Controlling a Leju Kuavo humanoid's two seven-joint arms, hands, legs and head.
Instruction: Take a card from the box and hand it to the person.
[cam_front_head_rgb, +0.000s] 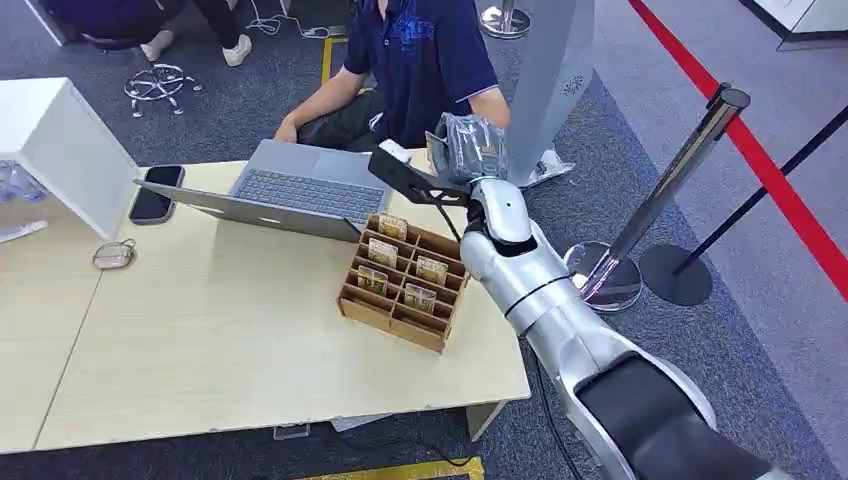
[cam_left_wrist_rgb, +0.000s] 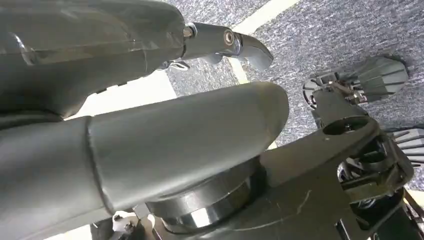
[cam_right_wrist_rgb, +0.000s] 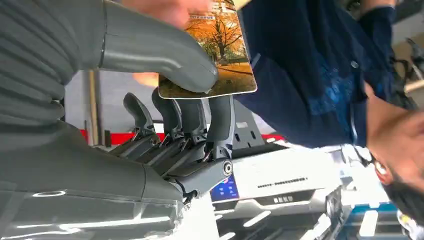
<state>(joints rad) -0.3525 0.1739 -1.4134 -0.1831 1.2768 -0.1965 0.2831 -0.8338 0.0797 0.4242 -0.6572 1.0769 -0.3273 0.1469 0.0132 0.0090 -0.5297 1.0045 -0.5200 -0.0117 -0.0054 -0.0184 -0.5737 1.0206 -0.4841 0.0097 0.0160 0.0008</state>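
The right hand held a card printed with an autumn tree, no writing legible, pinched between thumb and fingers and raised beyond the desk's far edge toward the person. The box sat near the desk's right edge. The left hand was empty.

No text, label, brand or number is legible. The card carries a line of small print along its upper edge above a picture of an autumn tree, too blurred to read. The person's shirt bears a blue chest print, also unreadable. A screen on the white machine shows indistinct marks.
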